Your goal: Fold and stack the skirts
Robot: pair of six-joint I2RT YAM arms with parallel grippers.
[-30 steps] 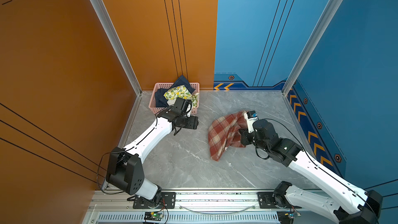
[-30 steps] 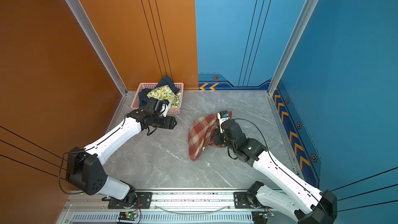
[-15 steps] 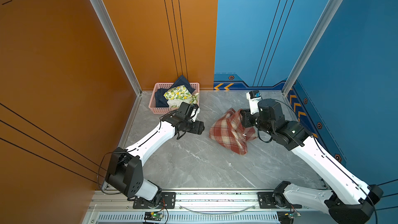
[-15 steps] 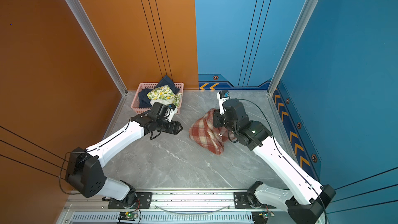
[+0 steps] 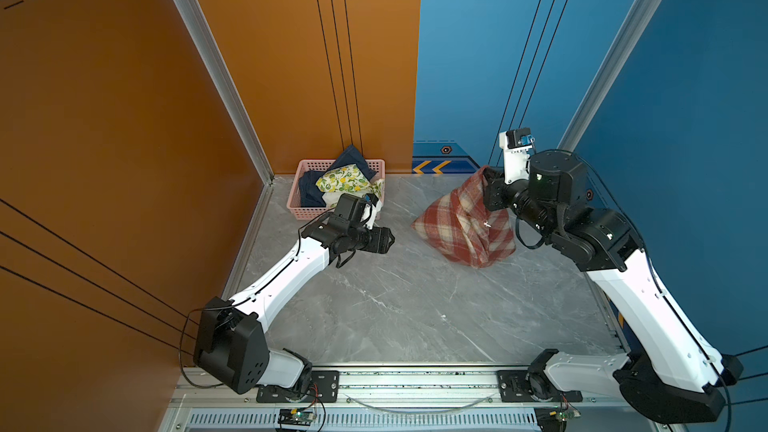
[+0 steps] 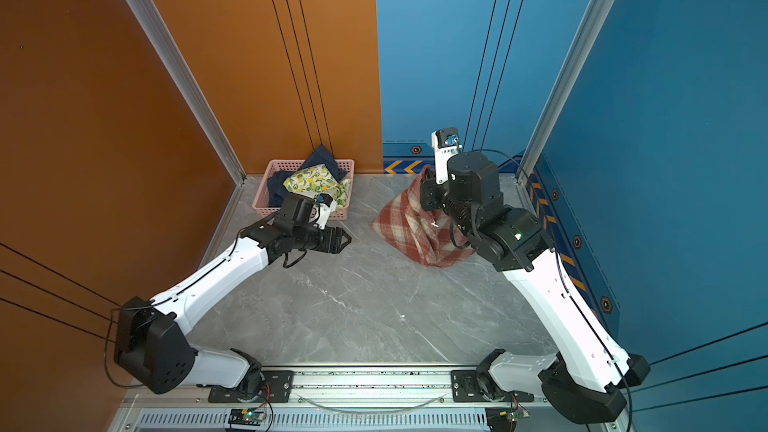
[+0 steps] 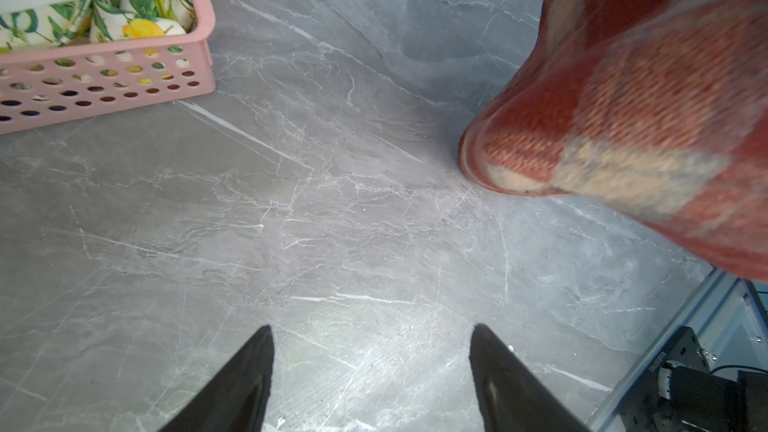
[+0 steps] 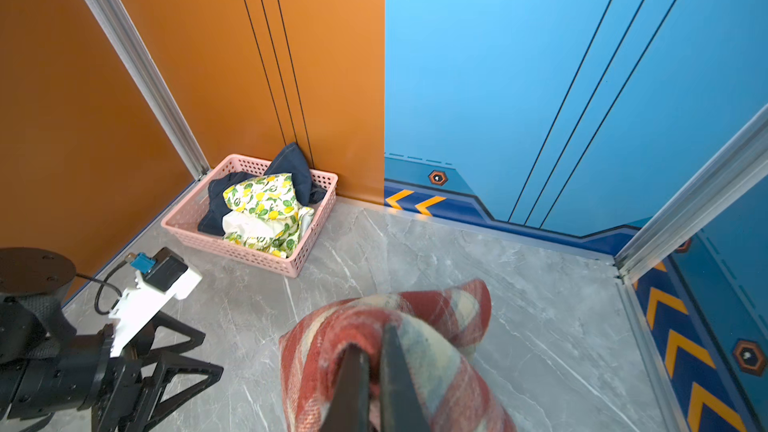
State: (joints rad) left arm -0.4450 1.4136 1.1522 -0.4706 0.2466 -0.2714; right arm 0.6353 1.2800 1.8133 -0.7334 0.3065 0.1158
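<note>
Holding right now: my right gripper [image 8: 376, 344] has its fingers pressed together on a bunched-up bit of the plaid skirt [image 5: 457, 222], pinching it at the top so the rest hangs down like a lumpy sack.
Plaid skirt spot: roughly 1 o'clock over the grey marble table [image 5: 395, 305], top end up in the air, bottom end hanging clear of the tabletop as far as I can tell from both top views.
Right arm [image 5: 648, 305]: comes in from about 4 o'clock, with the wrist raised over the skirt.
My left gripper [image 7: 370, 330]: fingers spread wide with nothing between them. It's over bare table a bit toward 11 o'clock of centre, pointing toward 3 o'clock at the plaid skirt.
Gap: left fingertips and plaid skirt are near each other but apart, with grey marble showing between them.
Pink basket [image 5: 311, 213]: tucked in the far corner at 11 o'clock, against the orange wall [image 5: 249, 76], just behind my left wrist.
Lemon print skirt [image 5: 340, 180]: crumpled in the basket, lying on top and spilling toward the basket's 3 o'clock side.
Denim skirt [image 5: 309, 193]: same basket, underneath the lemon one. It fills the 9 o'clock side, and one corner pokes up over the far rim at 12 o'clock.
Fold status: tbh all three skirts are rumpled, none laid flat.
</note>
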